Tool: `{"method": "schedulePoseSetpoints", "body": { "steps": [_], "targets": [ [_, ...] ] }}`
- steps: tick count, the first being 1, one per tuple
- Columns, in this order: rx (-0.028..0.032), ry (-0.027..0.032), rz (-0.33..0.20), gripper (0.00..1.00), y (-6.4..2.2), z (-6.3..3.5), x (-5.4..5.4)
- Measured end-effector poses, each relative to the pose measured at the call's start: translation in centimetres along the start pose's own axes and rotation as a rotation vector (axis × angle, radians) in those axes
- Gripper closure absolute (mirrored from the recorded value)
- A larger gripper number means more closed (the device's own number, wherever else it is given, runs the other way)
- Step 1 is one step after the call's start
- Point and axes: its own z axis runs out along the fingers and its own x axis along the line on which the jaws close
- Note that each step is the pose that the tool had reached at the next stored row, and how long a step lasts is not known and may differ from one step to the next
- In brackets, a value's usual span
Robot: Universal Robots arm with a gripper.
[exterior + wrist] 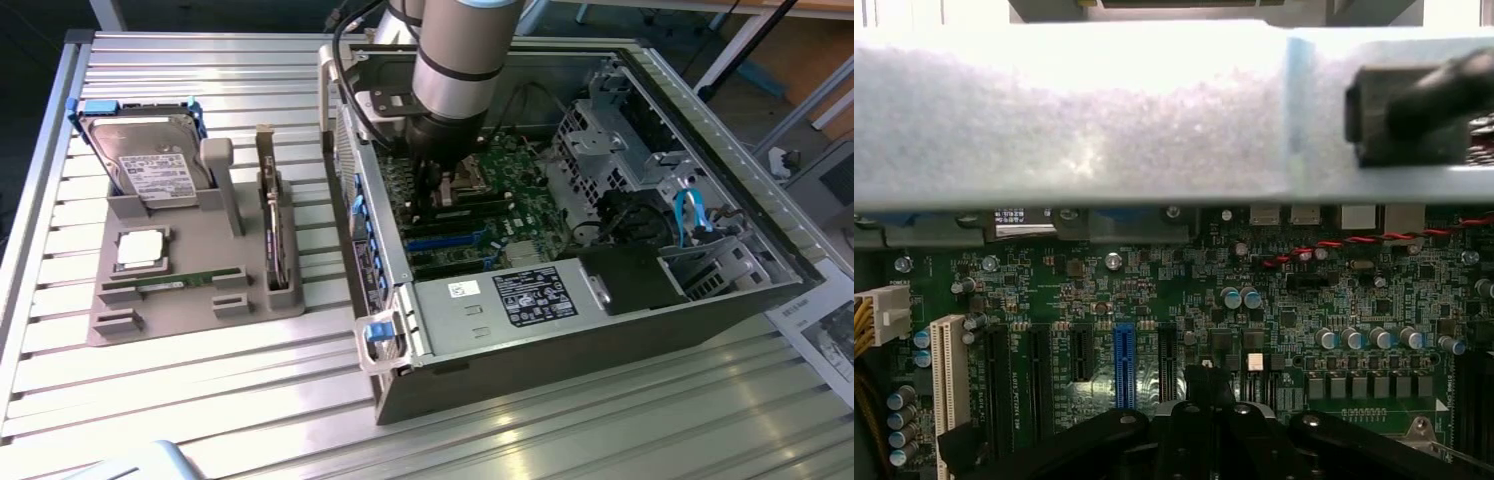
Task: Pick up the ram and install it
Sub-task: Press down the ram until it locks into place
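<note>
Bench (200, 400) was a slatted metal surface, pale and ribbed. Directly on it, toward the exterior view's left, sat a grey parts holder (180, 290). Just beside it, toward the exterior view's right, lay an open computer case (587, 330). A printed sheet (821, 330) rested at the bench's far right edge.

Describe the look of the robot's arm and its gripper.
The arm is a thick silver-grey cylinder ringed by a black band, narrowing to a black wrist section. Black cables loop beside it. The gripper is black and slim; in the wrist view its body is matte black with small round bolt heads.
</note>
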Motion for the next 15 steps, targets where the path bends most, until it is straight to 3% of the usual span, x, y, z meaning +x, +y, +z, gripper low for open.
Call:
{"method": "schedulePoseSetpoints", "body": {
  "steps": [6, 15],
  "targets": [
    [-0.0011, 0.0012, 0.0, 0.9, -0.02, -1.46, 0.0],
    [-0.0057, 0.0012, 0.0, 0.9, -0.12, -4.76, 0.0]
  ]
}}
